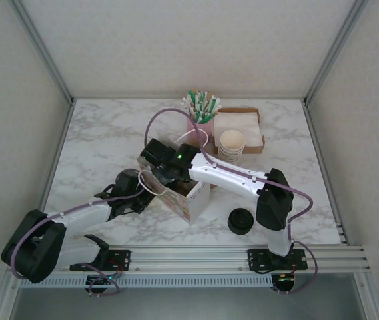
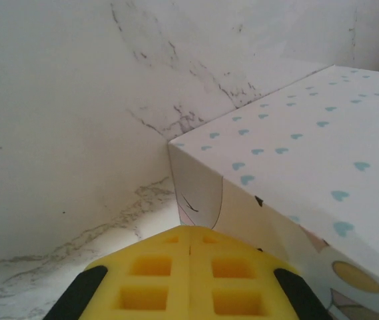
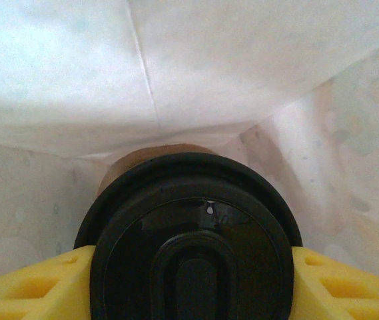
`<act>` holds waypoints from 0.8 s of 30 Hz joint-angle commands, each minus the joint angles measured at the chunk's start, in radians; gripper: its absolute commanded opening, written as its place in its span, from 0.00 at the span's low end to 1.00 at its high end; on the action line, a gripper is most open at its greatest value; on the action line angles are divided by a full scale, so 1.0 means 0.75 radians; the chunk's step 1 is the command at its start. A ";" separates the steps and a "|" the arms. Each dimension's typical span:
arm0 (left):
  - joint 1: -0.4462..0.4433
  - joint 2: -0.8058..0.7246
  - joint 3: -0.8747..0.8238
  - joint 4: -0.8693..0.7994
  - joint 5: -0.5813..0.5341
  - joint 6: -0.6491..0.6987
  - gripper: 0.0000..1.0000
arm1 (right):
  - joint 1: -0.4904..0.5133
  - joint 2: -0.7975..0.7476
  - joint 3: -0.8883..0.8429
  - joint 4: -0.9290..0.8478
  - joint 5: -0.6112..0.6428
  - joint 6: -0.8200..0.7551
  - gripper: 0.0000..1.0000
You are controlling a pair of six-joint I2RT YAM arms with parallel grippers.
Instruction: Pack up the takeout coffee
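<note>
Reaching down into the heart-printed paper bag, the right pincer holds the takeout coffee. One yellow pad sits on each side of the black lid, so the jaws stand at the middling width the cup sets. The cup is inside the bag. In the right wrist view, creased white paper walls rise around it, and a sliver of the cup body shows past the lid's far rim. The lid hides whether the cup's base rests on the bag's floor.

The left pincer is closed with nothing between its pads. Its tips sit low at the bag's outer corner, just above the marble bench. They look near enough to brace the bag, though contact cannot be made out.

Beyond the bag stand a stack of lidless cups, a cardboard tray of white paper and a pink holder of green-and-white sticks. A pile of black lids lies to the bag's right.

By my reading, most of the job is done: the coffee is lidded and already within the bag. What seems left is to settle the cup on the bag's floor if it is not there yet. The right pincer must then release it and lift out without dragging the cup or tipping the bag.
</note>
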 commanded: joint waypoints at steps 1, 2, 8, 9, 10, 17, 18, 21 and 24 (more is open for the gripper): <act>-0.013 0.007 0.031 0.009 -0.040 0.002 0.04 | 0.013 -0.009 -0.053 0.001 -0.028 0.028 0.45; -0.013 0.004 0.033 0.004 -0.041 0.008 0.04 | 0.013 0.002 -0.064 -0.004 -0.026 0.027 0.45; -0.013 0.000 0.034 -0.013 -0.052 0.016 0.04 | 0.017 0.049 -0.124 -0.033 0.017 0.007 0.44; -0.014 0.002 0.033 -0.013 -0.053 0.019 0.04 | 0.019 0.056 -0.130 -0.038 0.026 -0.001 0.44; -0.013 0.003 0.033 -0.013 -0.054 0.019 0.04 | 0.022 0.063 -0.131 -0.048 0.041 -0.005 0.44; -0.013 0.000 0.037 -0.025 -0.057 0.023 0.04 | 0.032 0.062 -0.134 -0.045 0.086 -0.041 0.44; -0.013 0.000 0.038 -0.027 -0.057 0.023 0.04 | 0.034 0.049 -0.129 -0.029 0.084 -0.048 0.43; -0.014 0.001 0.041 -0.037 -0.059 0.027 0.04 | 0.036 0.003 -0.101 0.006 0.078 -0.074 0.43; -0.013 0.000 0.043 -0.042 -0.060 0.031 0.04 | 0.039 -0.040 -0.062 0.023 0.076 -0.091 0.44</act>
